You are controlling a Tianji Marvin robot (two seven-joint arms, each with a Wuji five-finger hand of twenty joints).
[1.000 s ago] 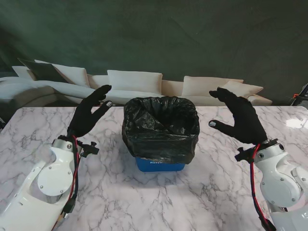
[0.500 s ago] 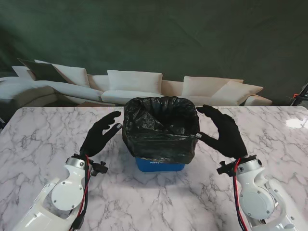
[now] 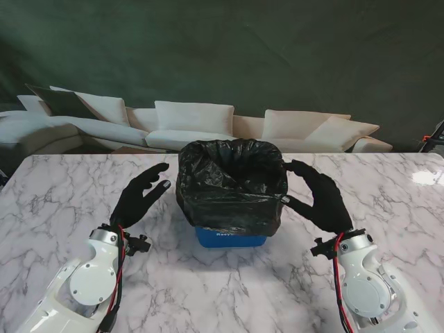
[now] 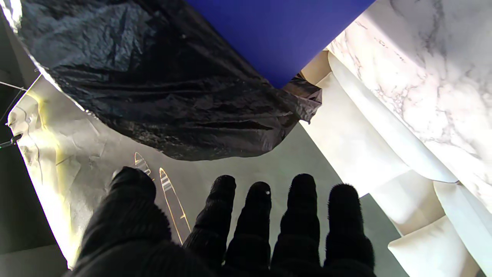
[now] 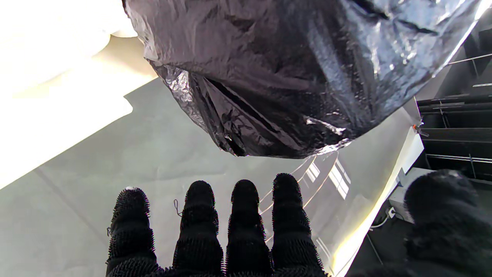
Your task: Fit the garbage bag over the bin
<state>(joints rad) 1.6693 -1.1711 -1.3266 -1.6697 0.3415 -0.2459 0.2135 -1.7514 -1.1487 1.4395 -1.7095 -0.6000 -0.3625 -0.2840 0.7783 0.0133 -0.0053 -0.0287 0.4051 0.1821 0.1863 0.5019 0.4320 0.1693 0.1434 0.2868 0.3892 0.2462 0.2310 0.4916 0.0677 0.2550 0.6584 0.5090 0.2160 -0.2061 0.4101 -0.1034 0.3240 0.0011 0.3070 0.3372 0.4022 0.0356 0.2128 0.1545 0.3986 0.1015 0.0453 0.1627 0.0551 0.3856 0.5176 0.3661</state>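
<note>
Stand view, lower corners: two white arms rose from the bottom edge of the frame.
Left robot hand (image 3: 139,195): left of centre, black-gloved, fingers spread and holding nothing, just beside the bag's side; contact could not be told.
Right robot hand (image 3: 319,196): right of centre, fingers also spread wide and empty, fingertips close against the bag's other side.
Tabletop (image 3: 55,194): white marble with grey veins, filling the lower half.
Garbage bag (image 3: 232,187): black, at the centre, already draped over the rim and hanging down the sides.
Bin (image 3: 229,238): blue, only its base showed under the bag.
Sofa (image 3: 194,125): pale cushions across the middle, behind the tabletop.
</note>
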